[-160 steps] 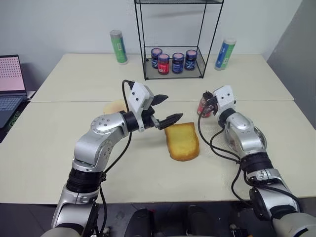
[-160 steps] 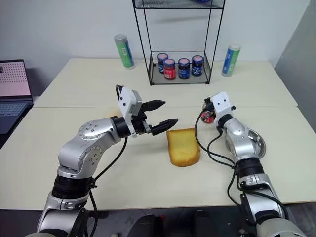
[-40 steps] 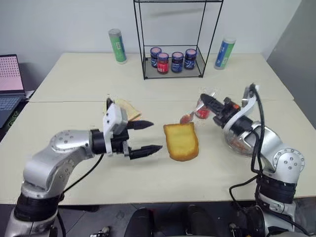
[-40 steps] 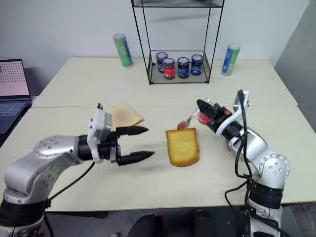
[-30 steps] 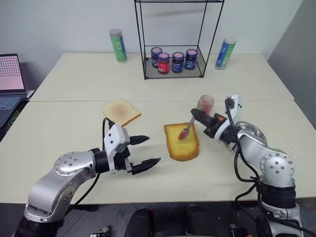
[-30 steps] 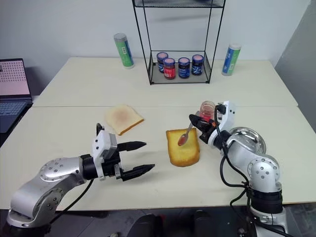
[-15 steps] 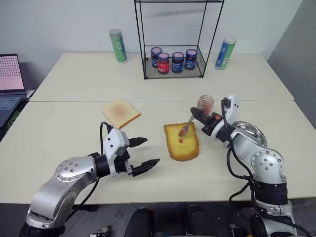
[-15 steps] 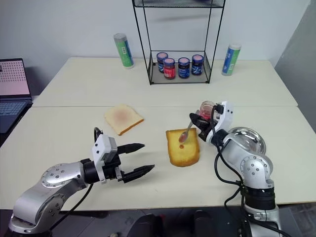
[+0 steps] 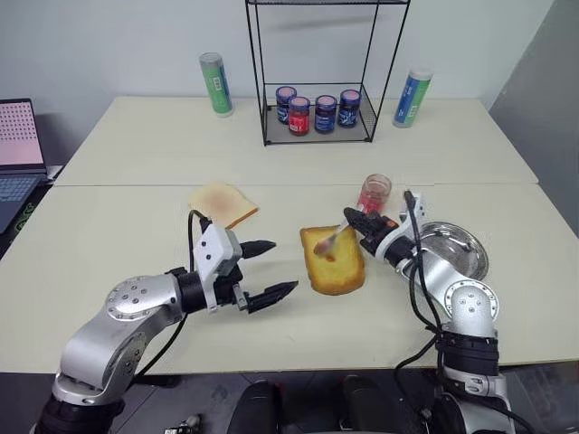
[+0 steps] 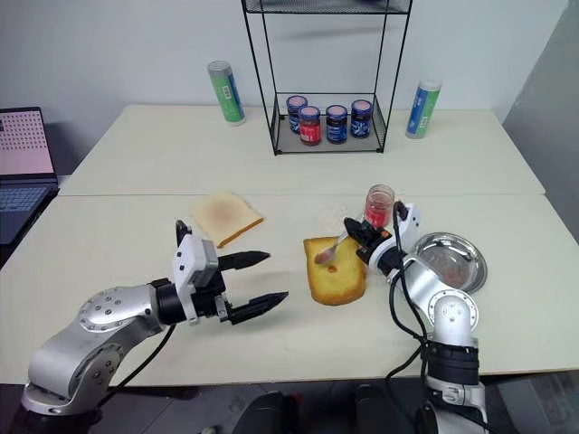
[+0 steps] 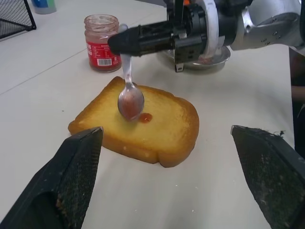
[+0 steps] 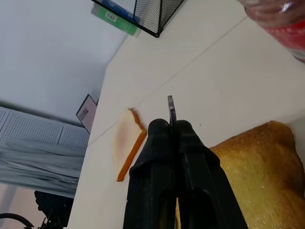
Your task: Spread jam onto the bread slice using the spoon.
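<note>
Holding, right gripper (image 9: pixel 355 220): jaws clamped shut on the handle of the spoon (image 11: pixel 129 91). Handle runs out from my fingertips and slants down to the bowl, which hangs over the middle of the bread slice (image 9: pixel 333 258). Bowl close above the crumb; I cannot tell whether it touches.

Item, the jam (image 11: pixel 146 117): one small red dab on the bread's top face, just beside the spoon bowl, on the side toward the steel dish (image 9: pixel 460 252). Remaining top face bare and golden. My judgement: spreading barely begun; next stroke should drag the bowl flat across the dab, toward the bare crumb.

Item, left gripper (image 9: pixel 267 270): jaws wide, holding nothing, hovering above the table (image 9: pixel 118 226) near the bread's left edge, fingers aimed at it. Right gripper is nearer the bread.

Item, bread slice: lying flat on the table, long axis running away from me, unheld. Risk, judged: it may slide under the stroke.

Surroundings: open jam jar (image 9: pixel 374 193) just beyond the right gripper; thinner pale slice (image 9: pixel 223 202) well to the left; wire rack (image 9: pixel 317 127) with jars (image 9: pixel 325 112) at the far side; two tall cans (image 9: pixel 216 84) flanking it; laptop (image 9: pixel 22 154) at the left margin.
</note>
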